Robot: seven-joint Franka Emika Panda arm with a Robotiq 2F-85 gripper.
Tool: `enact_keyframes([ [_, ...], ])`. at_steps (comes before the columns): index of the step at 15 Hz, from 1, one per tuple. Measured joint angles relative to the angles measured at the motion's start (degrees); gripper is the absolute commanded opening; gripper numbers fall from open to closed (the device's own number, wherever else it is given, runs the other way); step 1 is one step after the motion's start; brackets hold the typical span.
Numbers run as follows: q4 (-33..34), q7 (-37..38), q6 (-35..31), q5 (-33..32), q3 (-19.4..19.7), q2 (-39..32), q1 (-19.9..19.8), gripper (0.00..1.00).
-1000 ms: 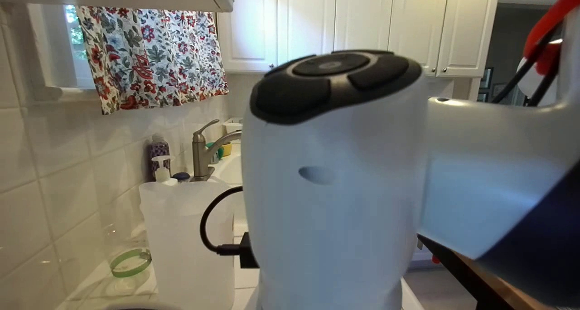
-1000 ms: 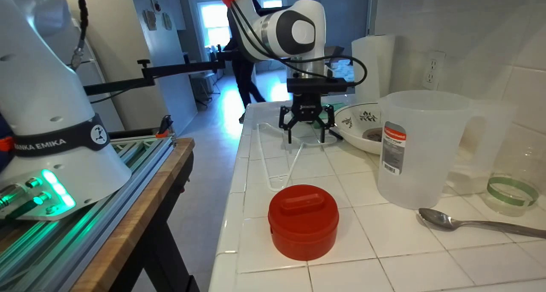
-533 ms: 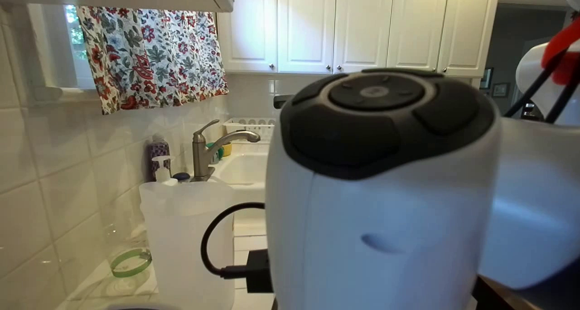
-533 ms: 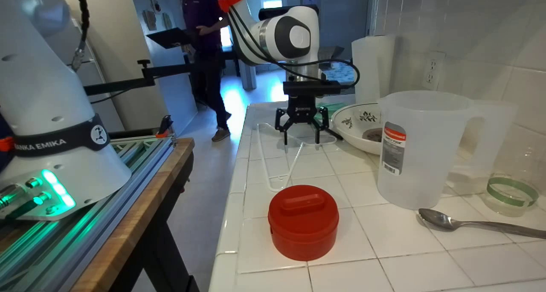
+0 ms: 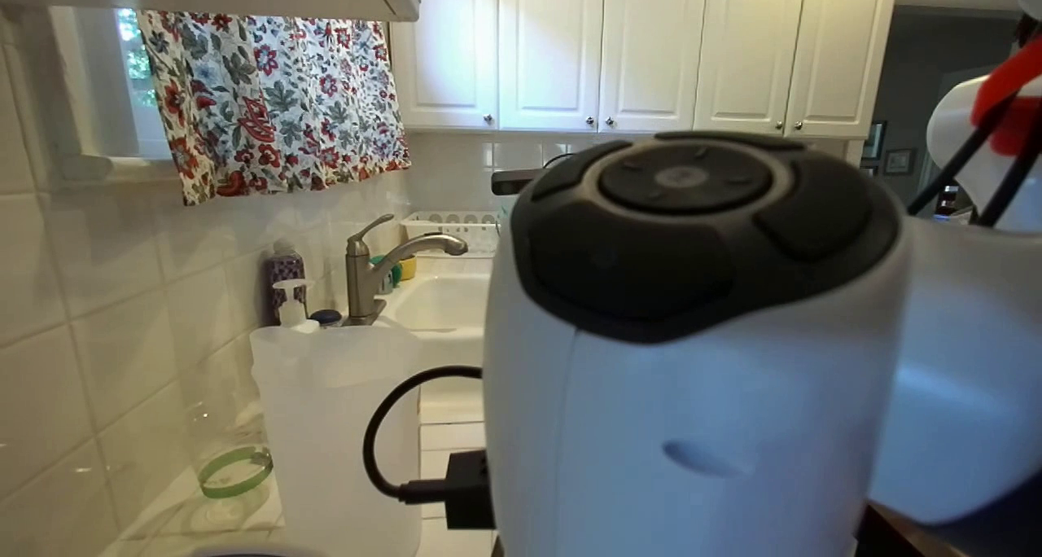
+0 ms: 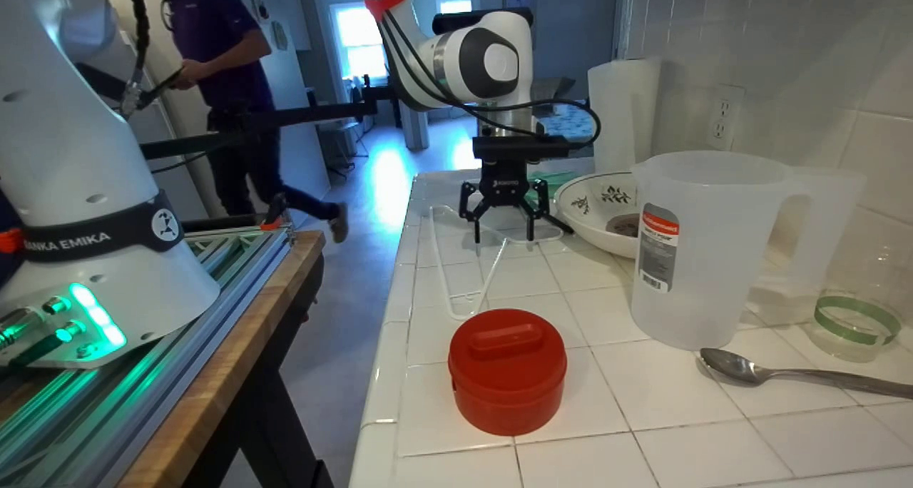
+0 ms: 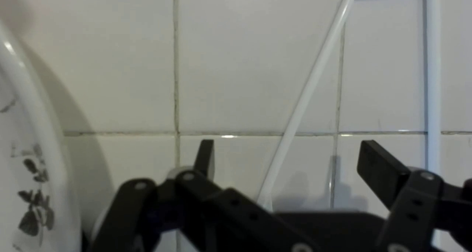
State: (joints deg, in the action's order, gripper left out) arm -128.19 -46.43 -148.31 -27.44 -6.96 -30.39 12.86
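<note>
End effector (image 6: 503, 236) points down, seemingly just above the white frame (image 7: 307, 91)

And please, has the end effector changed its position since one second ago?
Yes: in an exterior view, the end effector sits slightly lower and farther toward picture left, judged against the unmoved pitcher.

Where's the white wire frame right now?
In the wrist view, the white wire frame lies right of the patterned bowl, partly beneath the open tool; in an exterior view, it's behind the red container.
</note>
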Motion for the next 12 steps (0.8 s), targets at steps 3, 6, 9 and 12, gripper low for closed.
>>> enact_keyframes([
  [3,0.01,0.0,-0.02,0.0,-0.04,-0.72,-0.03,1.0],
  [6,0.03,0.0,-0.03,0.0,-0.04,-0.74,-0.04,1.0],
  [9,0.03,0.0,-0.03,0.0,-0.05,-0.74,-0.04,1.0],
  [12,0.03,0.0,-0.03,0.0,-0.05,-0.74,-0.05,1.0],
])
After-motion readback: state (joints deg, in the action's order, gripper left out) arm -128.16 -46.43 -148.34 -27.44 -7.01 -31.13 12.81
